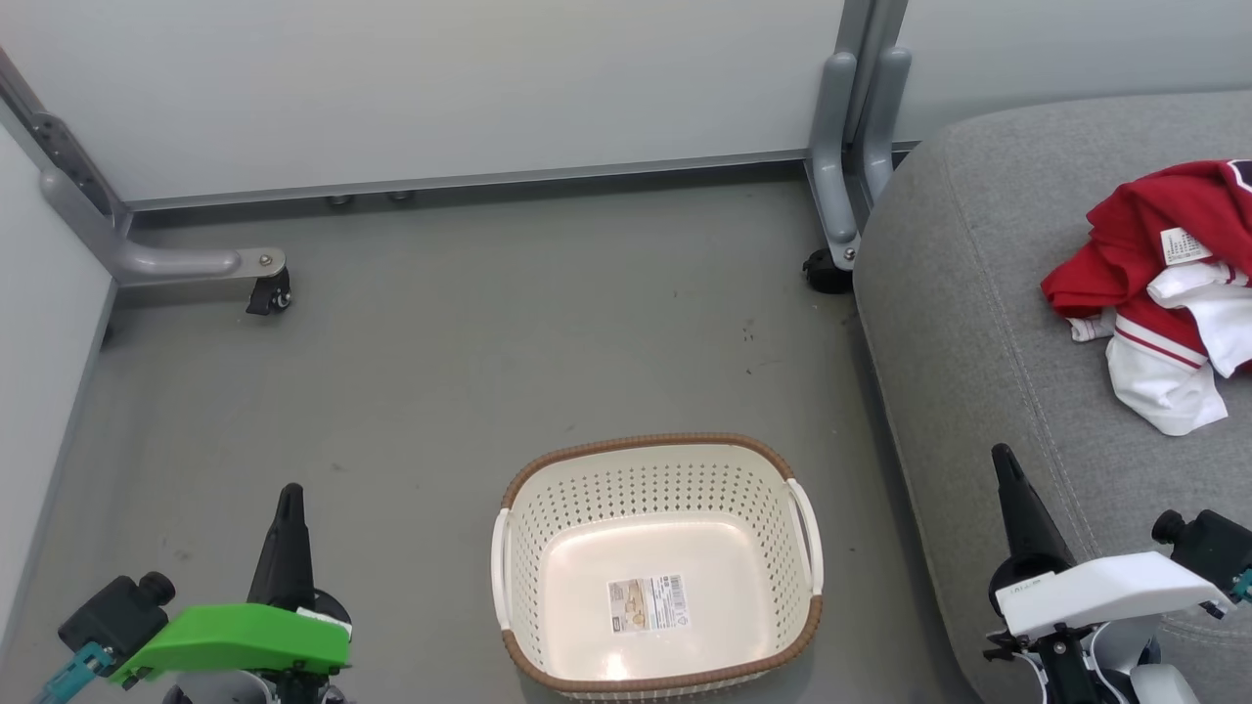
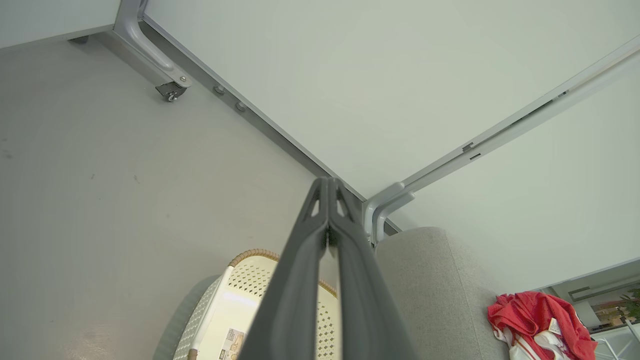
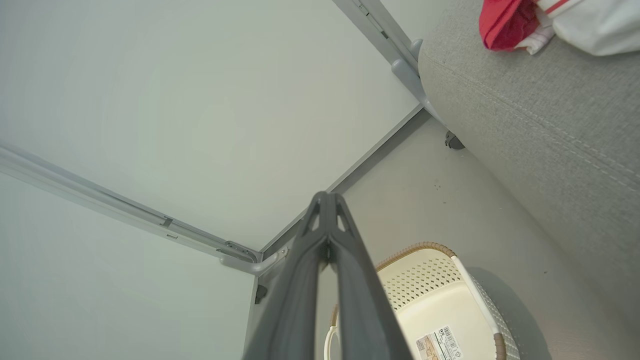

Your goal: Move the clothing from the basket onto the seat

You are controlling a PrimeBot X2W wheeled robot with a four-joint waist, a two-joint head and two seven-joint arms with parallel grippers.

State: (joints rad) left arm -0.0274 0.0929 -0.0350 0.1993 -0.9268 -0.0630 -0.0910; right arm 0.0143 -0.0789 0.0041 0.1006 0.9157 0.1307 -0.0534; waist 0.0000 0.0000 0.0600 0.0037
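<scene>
L gripper & R gripper pinched together, holding nothing; basket bare, clothing piled on seat: task appears done, nothing left.

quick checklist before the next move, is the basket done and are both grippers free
1. Cream perforated plastic basket with a brown woven-look rim emptied: ok, its base is bare but for the label sticker.
2. Red and white sports clothing on the large grey fabric seat: ok, heaped on top.
3. Whole heap supported by the seat: cannot tell, it runs past the head view's right edge.
4. Left gripper free: ok, fingers shut, holding nothing.
5. Right gripper free: ok, fingers shut, holding nothing.
</scene>
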